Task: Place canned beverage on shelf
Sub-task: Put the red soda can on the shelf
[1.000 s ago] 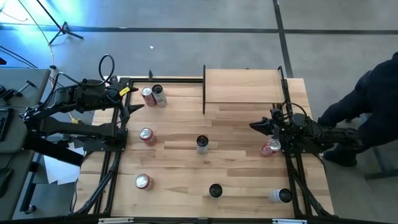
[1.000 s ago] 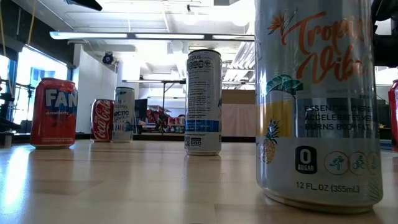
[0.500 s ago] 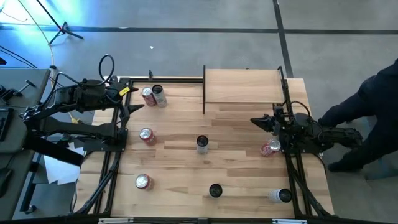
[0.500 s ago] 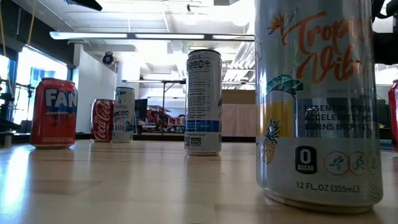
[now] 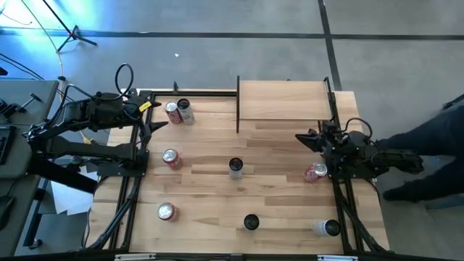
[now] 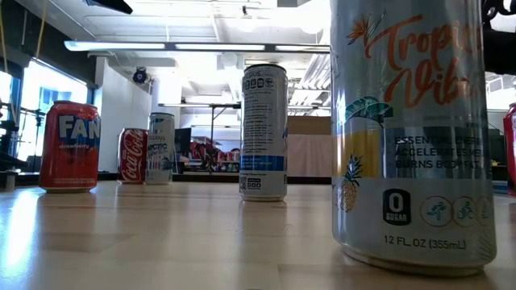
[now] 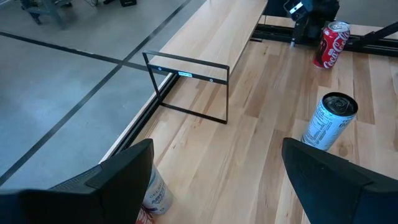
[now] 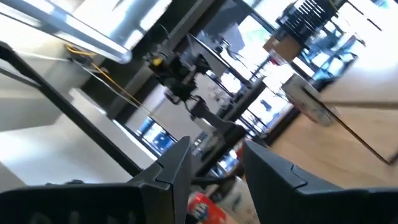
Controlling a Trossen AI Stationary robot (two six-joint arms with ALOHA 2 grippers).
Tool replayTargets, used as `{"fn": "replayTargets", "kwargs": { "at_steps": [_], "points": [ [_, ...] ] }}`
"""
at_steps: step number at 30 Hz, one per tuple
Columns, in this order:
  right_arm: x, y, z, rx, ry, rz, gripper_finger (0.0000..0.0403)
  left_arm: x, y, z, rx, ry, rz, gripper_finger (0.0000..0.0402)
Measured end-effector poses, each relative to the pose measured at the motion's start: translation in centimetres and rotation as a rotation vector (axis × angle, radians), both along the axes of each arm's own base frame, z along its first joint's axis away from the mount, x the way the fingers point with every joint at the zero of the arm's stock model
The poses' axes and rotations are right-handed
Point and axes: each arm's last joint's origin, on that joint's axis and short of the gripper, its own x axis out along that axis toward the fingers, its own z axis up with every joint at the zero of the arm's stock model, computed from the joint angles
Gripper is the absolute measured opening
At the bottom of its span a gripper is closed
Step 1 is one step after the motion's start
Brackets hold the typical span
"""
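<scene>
Several beverage cans stand upright on their bases on the striped wooden tabletop: two at the far left (image 5: 178,111), a red one (image 5: 171,158), a silver one (image 5: 235,167) near the middle, and a red cola can (image 5: 315,172) beside the right arm. The shelf (image 5: 283,100), a light-wood board in a thin black frame, stands along the far edge, right of the middle. My left gripper (image 5: 156,125) hangs open over the table's left edge, well above the cans. My right gripper (image 5: 304,138) is at the right edge, just beyond the cola can, tipped upward. Its fingers are a little apart with nothing between them.
More cans stand near the front edge: a red one (image 5: 167,211), a dark-topped one (image 5: 251,221) and a silver one (image 5: 326,228). The last-named dark-topped can fills the low view's right side (image 6: 411,129). A person in dark clothes (image 5: 435,138) is beside the table's right edge.
My right gripper has tipped upward, its fingertips rising and shifting a little toward the far edge; the gap between its fingers looks the same. The person at the right has drawn back from the table. No can has moved.
</scene>
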Motion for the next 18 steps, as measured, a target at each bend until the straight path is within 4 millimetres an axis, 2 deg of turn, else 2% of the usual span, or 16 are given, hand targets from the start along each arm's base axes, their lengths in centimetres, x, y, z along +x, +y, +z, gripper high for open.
{"fn": "replayTargets", "kwargs": {
  "at_steps": [5,11,14,18],
  "points": [
    [-0.5,0.2,1.8,-0.015,0.07,0.04,0.0125,0.0,0.0,0.0,0.0,0.0,0.0,0.0335],
    [-2.3,0.5,7.4,-0.117,0.296,0.076,0.0097,0.0,0.0,0.0,0.0,-0.001,0.0,0.0335],
    [-3.0,0.7,9.6,-0.107,0.513,0.135,0.0083,0.0,0.0,0.0,0.0,0.0,0.0,0.0335],
    [-3.3,1.0,11.2,-0.027,0.828,0.24,0.0074,0.0,0.0,0.0,0.0,0.0,0.0,0.0335]
  ]
}}
